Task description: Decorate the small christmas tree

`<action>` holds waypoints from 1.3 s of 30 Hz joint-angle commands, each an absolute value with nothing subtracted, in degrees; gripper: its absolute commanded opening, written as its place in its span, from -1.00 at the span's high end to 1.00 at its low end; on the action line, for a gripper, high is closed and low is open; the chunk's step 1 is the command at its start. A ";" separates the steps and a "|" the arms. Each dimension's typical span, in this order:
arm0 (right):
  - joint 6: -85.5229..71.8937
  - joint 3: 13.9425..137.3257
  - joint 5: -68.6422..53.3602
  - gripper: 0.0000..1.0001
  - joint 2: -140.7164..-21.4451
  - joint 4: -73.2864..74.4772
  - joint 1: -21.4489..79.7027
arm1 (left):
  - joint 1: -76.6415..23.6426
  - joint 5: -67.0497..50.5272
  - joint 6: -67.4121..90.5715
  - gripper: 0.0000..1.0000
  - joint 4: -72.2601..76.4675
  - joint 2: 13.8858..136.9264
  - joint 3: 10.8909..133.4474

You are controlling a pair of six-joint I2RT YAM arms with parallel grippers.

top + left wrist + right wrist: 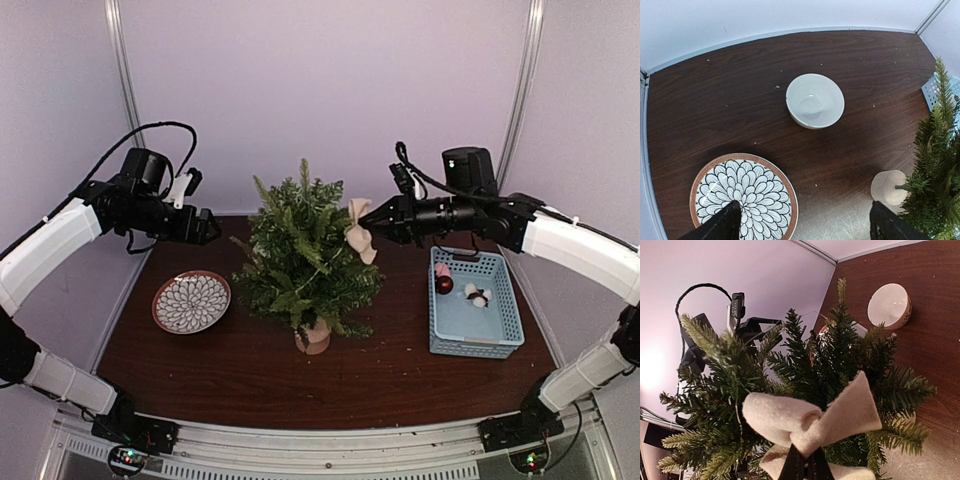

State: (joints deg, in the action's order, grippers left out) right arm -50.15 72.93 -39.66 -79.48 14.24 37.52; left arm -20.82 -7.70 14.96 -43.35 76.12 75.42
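Pinching cream bow (805, 417): right gripper (802, 462) | left gripper (804, 220): spread wide

Green tree (305, 262), cream bow (360, 236), blue basket (476, 330), petal-patterned orange-rimmed plate (191, 301).

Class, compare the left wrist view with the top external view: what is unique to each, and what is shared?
Left wrist only: the white bowl. Top external only: the cream bow gripped by the right hand, and a red ornament. Shared: the patterned plate, the small christmas tree, its wooden base, and the blue basket.
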 commanded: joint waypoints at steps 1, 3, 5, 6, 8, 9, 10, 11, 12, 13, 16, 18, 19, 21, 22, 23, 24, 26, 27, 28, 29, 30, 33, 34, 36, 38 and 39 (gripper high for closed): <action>-49.51 74.65 -42.92 1.00 -81.73 14.62 38.48 | -20.39 -8.25 15.13 -0.78 -41.49 75.24 75.42; -49.15 74.27 -42.37 1.00 -82.04 15.11 38.67 | -20.39 -8.12 15.05 -0.78 -41.48 75.03 75.26; -48.95 73.92 -41.95 1.00 -82.39 15.01 38.65 | -20.39 -8.17 15.03 -0.78 -41.49 74.83 75.11; -48.88 73.92 -41.93 1.00 -82.66 15.03 38.67 | -20.39 -8.10 15.03 -0.78 -41.53 74.78 75.06; -48.87 73.68 -41.84 1.00 -83.37 14.82 38.72 | -20.39 -7.94 15.02 -0.78 -41.81 74.60 75.13; -48.92 73.66 -41.79 1.00 -83.78 14.79 38.72 | -20.39 -7.81 14.89 -0.78 -41.95 74.62 75.14; -48.95 73.77 -41.90 1.00 -84.31 15.14 38.69 | -20.39 -7.68 14.84 -0.78 -42.07 74.51 75.15; -48.87 74.01 -41.96 1.00 -84.93 15.80 38.74 | -20.39 -7.57 14.75 -0.78 -42.17 74.53 75.14; -48.47 74.41 -42.01 1.00 -85.39 16.46 38.76 | -20.39 -7.42 14.61 -0.78 -42.19 74.57 75.22; -48.02 74.81 -42.05 1.00 -85.83 17.14 38.76 | -20.39 -7.33 14.45 -0.78 -42.24 74.61 75.30; -47.23 75.67 -41.84 1.00 -86.36 17.84 38.92 | -20.39 -7.36 14.09 -0.78 -42.19 74.88 75.58; -46.91 76.43 -41.99 0.93 -86.69 18.30 39.01 | -20.39 -7.37 13.93 -0.78 -42.34 75.10 75.74; -46.73 76.87 -42.01 0.86 -86.78 18.67 39.02 | -20.39 -7.39 13.88 -0.78 -42.36 75.21 75.76; -46.59 77.51 -42.01 0.70 -86.71 18.91 39.22 | -20.39 -7.46 13.89 -0.78 -42.37 75.28 75.76; -46.58 77.69 -42.01 0.63 -86.56 18.96 39.28 | -20.39 -7.51 13.99 -0.78 -42.35 75.32 75.76; -46.58 77.77 -41.93 0.56 -86.23 18.89 39.29 | -20.39 -7.55 14.04 -0.78 -42.32 75.30 75.72; -46.54 77.84 -41.78 0.49 -85.80 19.01 39.29 | -20.39 -7.56 14.13 -0.78 -42.31 75.29 75.68; -46.18 77.88 -40.99 0.35 -84.82 19.43 39.28 | -20.39 -7.32 14.42 -0.78 -42.35 75.15 75.52; -45.87 77.97 -40.47 0.29 -84.29 20.20 39.26 | -20.39 -7.21 14.56 -0.78 -42.33 75.07 75.44; -45.35 78.11 -40.03 0.22 -83.80 21.05 39.28 | -20.39 -7.12 14.70 -0.78 -42.29 75.04 75.35; -44.82 78.29 -39.69 0.16 -83.41 21.92 39.21 | -20.39 -7.05 14.92 -0.78 -42.28 74.96 75.33; -44.36 78.27 -39.30 0.10 -83.07 22.83 39.16 | -20.39 -6.94 15.06 -0.79 -42.28 74.83 75.26; -43.14 78.05 -38.26 -0.08 -81.65 25.59 38.74 | -20.39 -6.84 15.61 -0.80 -42.21 74.73 75.15; -42.83 77.82 -38.05 -0.12 -81.08 26.30 38.46 | -20.39 -6.81 15.76 -0.80 -42.26 74.73 75.15; -42.30 77.34 -37.49 -0.19 -79.71 27.53 37.58 | -20.39 -6.82 16.10 -0.81 -42.04 74.66 75.07; -41.73 76.56 -36.90 -0.21 -78.22 29.13 36.21 | -20.40 -6.83 16.24 -0.81 -41.78 74.63 74.92; -41.25 76.21 -36.62 -0.21 -77.34 30.01 34.96 | -20.39 -6.83 16.35 -0.81 -41.75 74.61 74.89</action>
